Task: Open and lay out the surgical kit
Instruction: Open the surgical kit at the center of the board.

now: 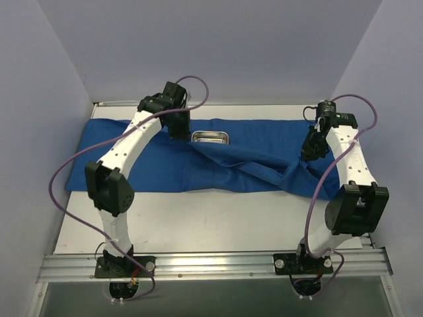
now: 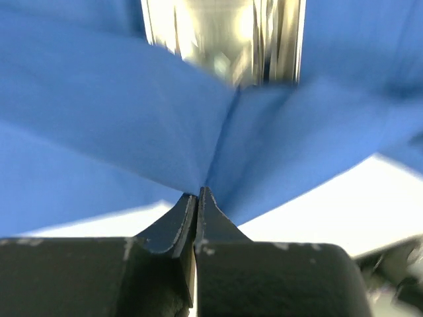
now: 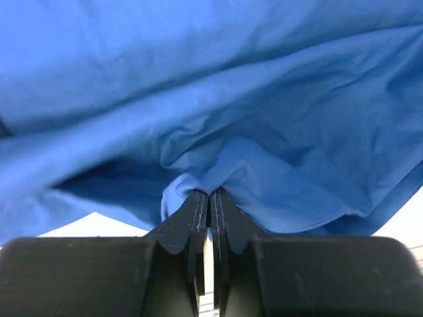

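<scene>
A blue cloth wrap (image 1: pixel 218 162) lies spread across the white table, rumpled in folds toward the right. A shiny metal tray (image 1: pixel 210 137) shows at the wrap's far middle, partly uncovered; it also shows in the left wrist view (image 2: pixel 221 36). My left gripper (image 1: pixel 178 131) is shut on a fold of the blue cloth (image 2: pixel 132 119) just left of the tray. My right gripper (image 1: pixel 310 153) is shut on a bunched edge of the cloth (image 3: pixel 264 132) at the right end. The tray's contents are hidden.
The white table (image 1: pixel 211 221) ends at a metal rail (image 1: pixel 211 264) at the near edge where both arm bases are bolted. Pale walls close in the left, right and back. Purple cables loop beside each arm.
</scene>
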